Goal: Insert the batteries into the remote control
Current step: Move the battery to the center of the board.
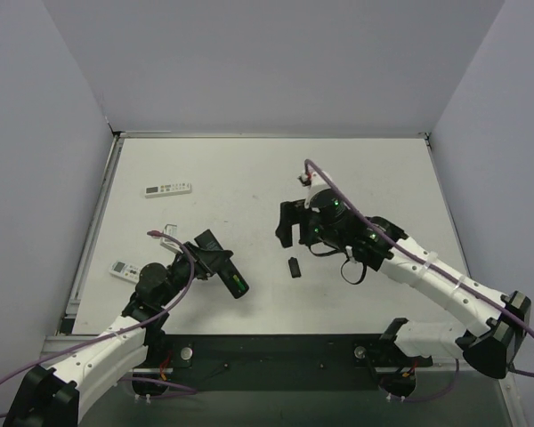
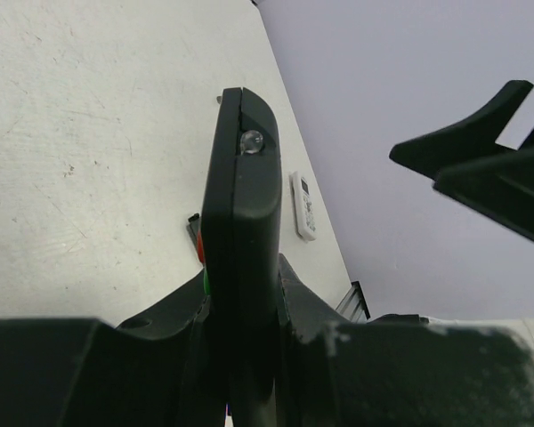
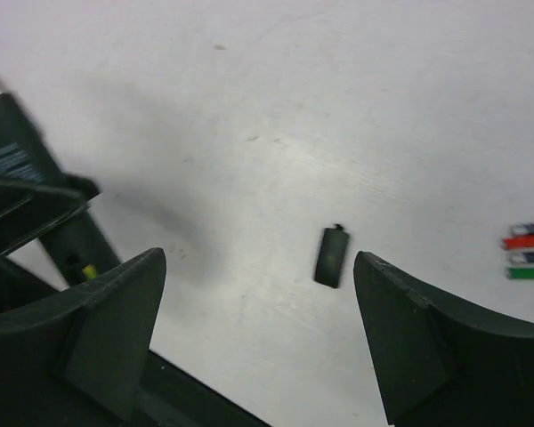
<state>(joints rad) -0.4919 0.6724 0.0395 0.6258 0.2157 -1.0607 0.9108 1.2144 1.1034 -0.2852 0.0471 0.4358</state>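
Gripping remote control (image 2: 240, 222) on edge in closed left jaws, above desk (image 1: 249, 169); holding right jaws wide, empty, over small black cover (image 3: 331, 256) lying on desk; seeing batteries (image 3: 527, 251) side by side, apart from cover

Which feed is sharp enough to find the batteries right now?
Top external: evenly lit, soft shadows, sharp, but small things are tiny. Right wrist: smeared on the left; the batteries at the right edge are blurred streaks of colour, the black cover clearer. Left wrist: the remote control is sharp but hides the middle of the view; the bottom of the frame is dark.
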